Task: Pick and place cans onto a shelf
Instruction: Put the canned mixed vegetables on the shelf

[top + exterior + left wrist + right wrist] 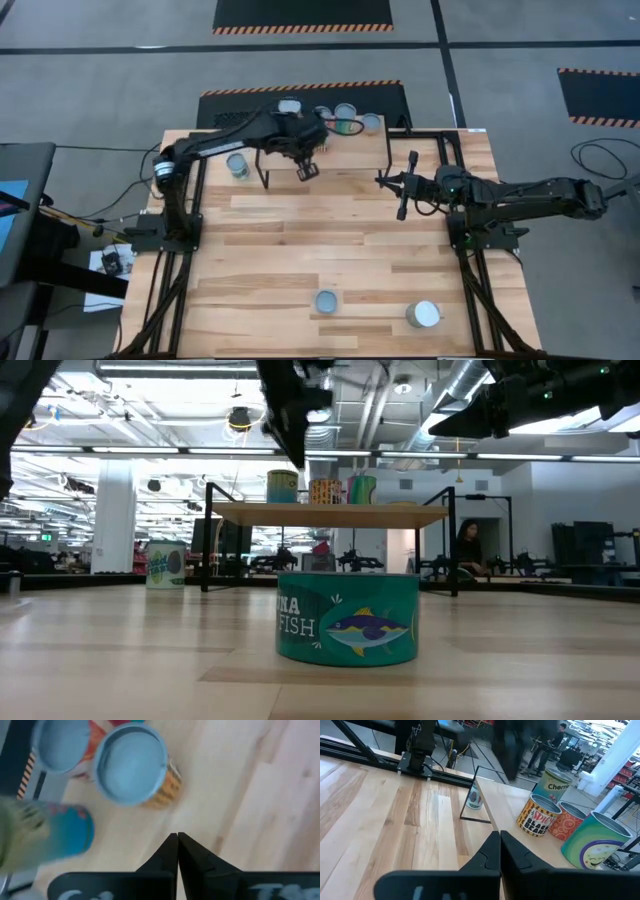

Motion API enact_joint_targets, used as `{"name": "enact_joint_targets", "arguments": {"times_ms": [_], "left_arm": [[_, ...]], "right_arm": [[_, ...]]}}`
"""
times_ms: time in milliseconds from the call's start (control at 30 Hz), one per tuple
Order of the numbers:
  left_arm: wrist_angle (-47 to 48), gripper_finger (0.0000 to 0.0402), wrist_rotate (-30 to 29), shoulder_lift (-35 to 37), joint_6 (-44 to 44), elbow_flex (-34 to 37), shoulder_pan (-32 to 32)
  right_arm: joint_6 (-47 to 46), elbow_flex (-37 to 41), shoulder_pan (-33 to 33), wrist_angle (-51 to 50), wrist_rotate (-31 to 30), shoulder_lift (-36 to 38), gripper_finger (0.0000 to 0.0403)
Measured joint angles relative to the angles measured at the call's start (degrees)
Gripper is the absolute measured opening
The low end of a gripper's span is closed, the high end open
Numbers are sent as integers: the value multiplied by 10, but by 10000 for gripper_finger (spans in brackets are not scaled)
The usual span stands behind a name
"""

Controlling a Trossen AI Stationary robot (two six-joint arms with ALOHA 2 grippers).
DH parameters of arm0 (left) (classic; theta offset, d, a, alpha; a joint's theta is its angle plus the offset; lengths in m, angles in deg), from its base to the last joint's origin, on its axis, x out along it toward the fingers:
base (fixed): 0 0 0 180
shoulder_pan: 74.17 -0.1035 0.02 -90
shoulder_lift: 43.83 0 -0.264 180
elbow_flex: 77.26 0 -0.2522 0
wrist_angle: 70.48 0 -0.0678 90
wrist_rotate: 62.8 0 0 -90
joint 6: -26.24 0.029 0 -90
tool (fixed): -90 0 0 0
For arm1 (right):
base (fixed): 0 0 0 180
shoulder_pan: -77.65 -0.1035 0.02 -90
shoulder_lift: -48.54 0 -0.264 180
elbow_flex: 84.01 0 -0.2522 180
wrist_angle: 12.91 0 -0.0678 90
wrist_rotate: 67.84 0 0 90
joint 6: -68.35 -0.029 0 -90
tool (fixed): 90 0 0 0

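while five cans (pixel 345 112) already stood on the shelf (pixel 370 150) at the far edge of the table (pixel 330 230), the left gripper (pixel 306 171) hung just over the shelf's left end with its fingers pressed together and holding nothing; its wrist camera looked down on the round tops of the shelved cans beside it. the right gripper (pixel 400 190) waited off the shelf's right end, above the right middle of the table, its fingers likewise closed on nothing. three cans were left on the tabletop: a green-labelled one (pixel 237 166) near the far left corner, beside the shelf's legs, a teal tuna tin (pixel 327 301) near the middle of the near edge, and a wider silver-topped can (pixel 423 315) toward the near right corner. from the low camera the tuna tin (pixel 347 616) looked squat and broad. these tins seemed rigid and moderately heavy for their size, with smooth metal walls under paper labels that could slip in the fingers, so a firm squeeze would suit them without fear of crushing. the best hold would probably be from above, fingers spread across the round body below the rim; the wider can might need the fingers opened nearly full
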Motion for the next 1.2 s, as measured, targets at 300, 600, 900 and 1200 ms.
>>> {"name": "enact_joint_targets", "arguments": {"times_ms": [300, 600, 900, 1200], "left_arm": [[54, 0, -49, 191, -98, 120, 79], [35, 0, -47, 434, -144, 432, 81], [-42, 0, 4, 545, 72, 566, -35], [-188, 19, 22, 532, 220, 669, -79]], "right_arm": [[0, 0, 0, -14, 0, 0, 16], [-1, 0, 0, -11, 0, 0, 15], [-1, 0, 0, 5, 0, 0, 12], [-1, 0, 0, -1, 0, 0, 13]]}}
